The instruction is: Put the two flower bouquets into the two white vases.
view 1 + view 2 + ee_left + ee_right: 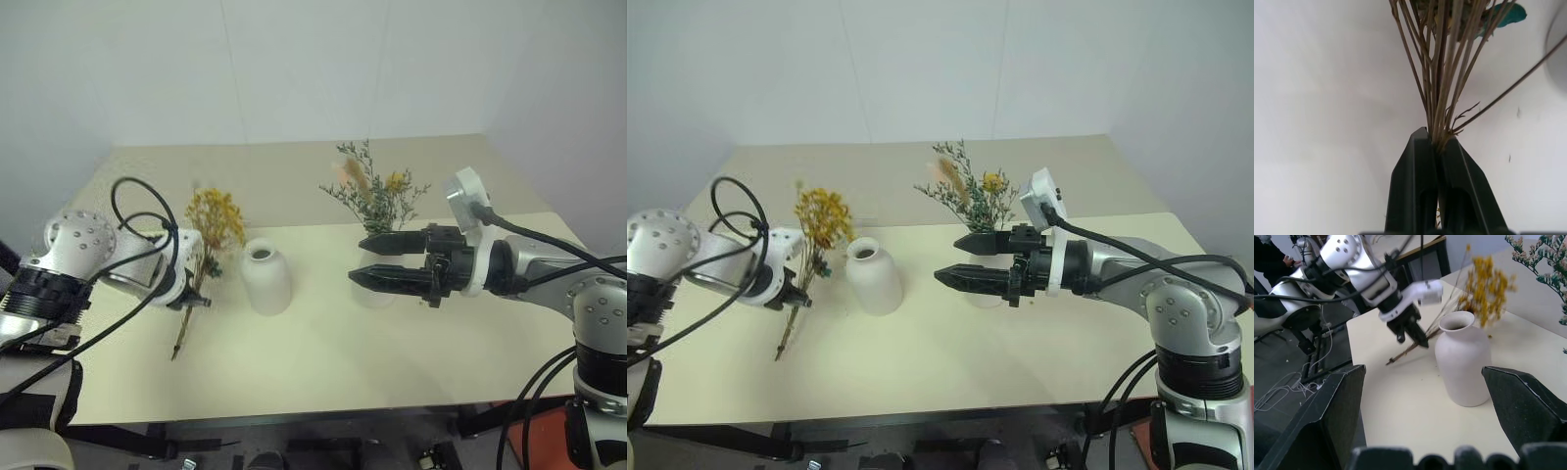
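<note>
Two vases stand on our table. Left of the bottle vase, our left gripper is pinched on the stems of the yellow bouquet, whose blooms lean close to the vase's neck. Right of that vase, the grey-green bouquet sits in the cylinder vase. Our right gripper hangs before it, fingers spread, pointing at the bottle vase.

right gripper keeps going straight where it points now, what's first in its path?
Most likely the bottle vase: it sits between the open right gripper's fingers, straight ahead. Beyond it are the yellow bouquet and the left gripper. Depth is uncertain; it might pass just in front.
</note>
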You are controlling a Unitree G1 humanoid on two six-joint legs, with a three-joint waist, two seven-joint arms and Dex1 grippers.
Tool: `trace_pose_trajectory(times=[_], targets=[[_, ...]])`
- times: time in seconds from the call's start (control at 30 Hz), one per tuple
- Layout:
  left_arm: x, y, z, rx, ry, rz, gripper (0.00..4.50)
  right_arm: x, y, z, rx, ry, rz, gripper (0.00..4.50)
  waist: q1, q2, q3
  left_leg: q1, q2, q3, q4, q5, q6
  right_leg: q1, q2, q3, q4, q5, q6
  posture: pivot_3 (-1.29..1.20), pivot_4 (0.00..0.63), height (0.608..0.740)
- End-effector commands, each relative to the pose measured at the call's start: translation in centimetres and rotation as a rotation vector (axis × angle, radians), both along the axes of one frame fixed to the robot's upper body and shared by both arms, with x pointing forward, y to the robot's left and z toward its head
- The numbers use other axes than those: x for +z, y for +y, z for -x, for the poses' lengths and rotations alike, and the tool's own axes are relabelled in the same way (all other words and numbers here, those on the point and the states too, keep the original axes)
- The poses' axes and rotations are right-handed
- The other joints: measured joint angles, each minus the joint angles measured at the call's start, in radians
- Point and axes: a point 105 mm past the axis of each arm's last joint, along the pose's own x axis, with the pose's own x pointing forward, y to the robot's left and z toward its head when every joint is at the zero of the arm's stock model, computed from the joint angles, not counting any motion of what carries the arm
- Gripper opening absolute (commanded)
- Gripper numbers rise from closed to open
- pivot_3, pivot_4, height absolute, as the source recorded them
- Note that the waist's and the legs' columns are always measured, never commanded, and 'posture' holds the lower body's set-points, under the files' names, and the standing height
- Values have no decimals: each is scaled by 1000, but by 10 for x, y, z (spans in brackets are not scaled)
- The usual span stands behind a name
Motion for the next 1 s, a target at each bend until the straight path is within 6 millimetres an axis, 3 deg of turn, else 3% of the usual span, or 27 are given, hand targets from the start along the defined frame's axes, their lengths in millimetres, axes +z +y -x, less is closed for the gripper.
trace_pose_trajectory(times=[0.03, 0.2, 0.3, 0.47, 0.77, 1.0], targets=[[51, -4, -12, -20, -259, 54, 29, 8, 0, 6, 13, -56, -16, 4500, -1, 0, 0, 0, 0, 0, 0, 0, 0, 0, 0, 0, 0, 0, 0, 0, 150, 740], [99, -26, -5, -237, -571, 163, 29, 4, 1, 10, 18, -56, -3, 4500, -5, 0, 0, 0, 0, 1, 0, 0, 0, 0, 0, 1, 0, 0, 0, 0, 150, 740], [131, -35, 1, -342, -740, 351, 29, 1, 1, 13, 13, -59, 11, 4500, -2, 0, 0, 0, 1, 2, 0, 0, 0, 0, 0, 0, -1, 1, -1, 0, 150, 740], [157, -47, 13, -495, -888, 549, 29, 0, 0, 16, 9, -62, 12, 4500, -1, 0, 0, 0, 1, 2, 0, 0, 0, 1, 0, 0, -2, 1, -1, 0, 150, 740], [158, -75, 37, -770, -1071, 638, 29, 0, 0, 16, -4, -71, 18, 4500, -3, 0, 0, 0, 2, 2, 0, 0, 0, 1, 1, 0, -2, 2, 0, 0, 150, 740], [140, -83, 36, -832, -1087, 616, 29, 2, 0, 17, -1, -78, 25, 4500, -2, 0, 0, 1, 2, 2, 0, 0, 0, 1, 2, 0, -2, 2, -1, 0, 150, 740]])
